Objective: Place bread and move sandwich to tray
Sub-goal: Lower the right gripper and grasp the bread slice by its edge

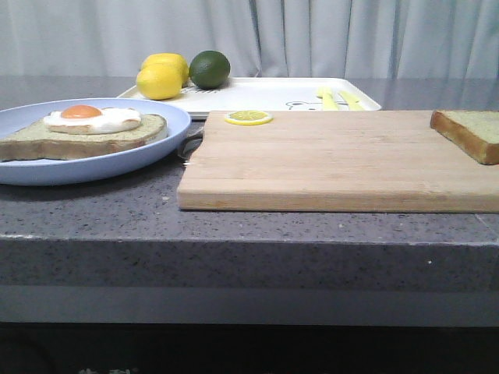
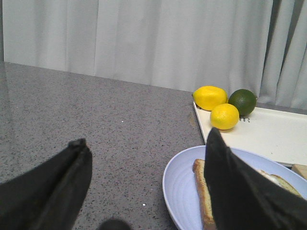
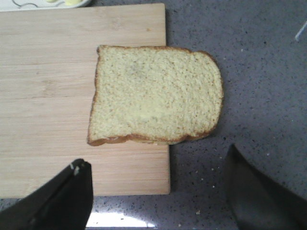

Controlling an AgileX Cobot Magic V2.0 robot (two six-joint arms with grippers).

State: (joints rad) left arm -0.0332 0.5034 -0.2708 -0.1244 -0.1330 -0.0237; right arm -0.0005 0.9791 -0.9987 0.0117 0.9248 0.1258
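While both claws gape empty, the plate (image 1: 117, 167) holds the sandwich (image 1: 86, 128), the tray (image 1: 265, 95) lemons (image 1: 162, 75).

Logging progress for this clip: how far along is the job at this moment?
Nothing looks done. The bread lies untouched, half off the wooden board's edge, with the right end effector open above it. The sandwich on its plate is open-faced and off the tray. The left end effector is open, empty. Every step remains.

Grey curtain (image 1: 327, 35) behind speckled counter (image 1: 249, 234)
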